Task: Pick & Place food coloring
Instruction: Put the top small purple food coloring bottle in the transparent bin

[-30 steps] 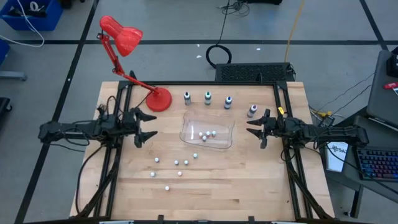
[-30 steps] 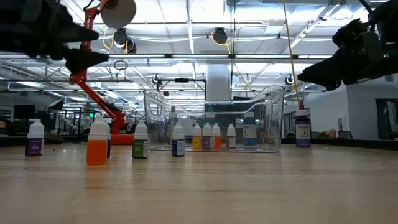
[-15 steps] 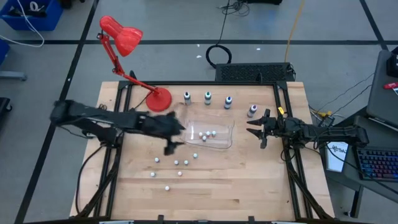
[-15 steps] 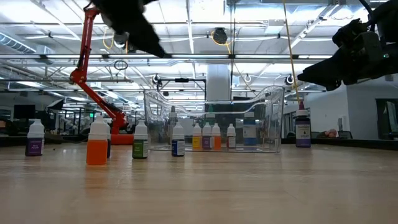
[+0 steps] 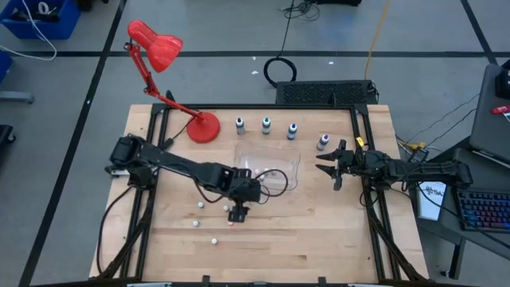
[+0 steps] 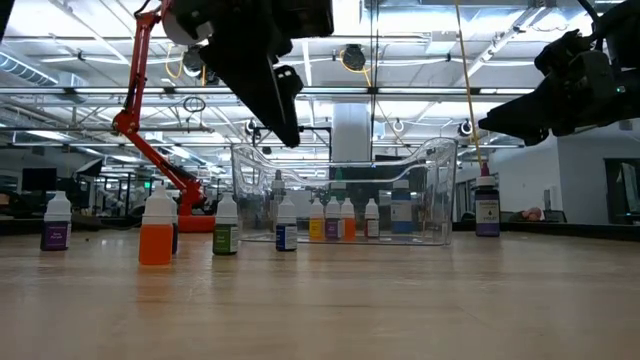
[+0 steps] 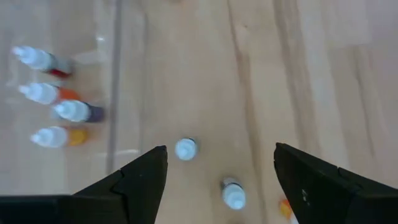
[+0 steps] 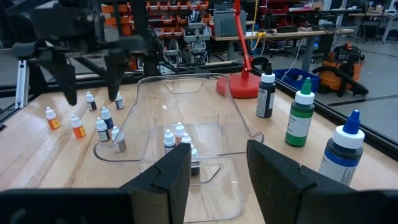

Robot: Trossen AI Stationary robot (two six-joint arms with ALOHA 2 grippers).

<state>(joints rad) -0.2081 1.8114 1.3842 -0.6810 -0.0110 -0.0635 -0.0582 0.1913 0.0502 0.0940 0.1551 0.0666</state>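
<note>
The left gripper (image 5: pixel 237 210) is being held open and empty above loose food coloring bottles (image 7: pixel 185 149) just beside the clear tray (image 5: pixel 292 182), seemingly for a pick, while the right gripper (image 5: pixel 328 165) is being kept parted and empty at the table's right edge

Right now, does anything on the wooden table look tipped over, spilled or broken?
Nothing stands out. The small white-capped dropper bottles stand upright, some inside the clear plastic tray, others loose on the wooden table beside it. The open left gripper hovers above the loose ones. The right gripper waits at the table's right side. No spill shows.
</note>
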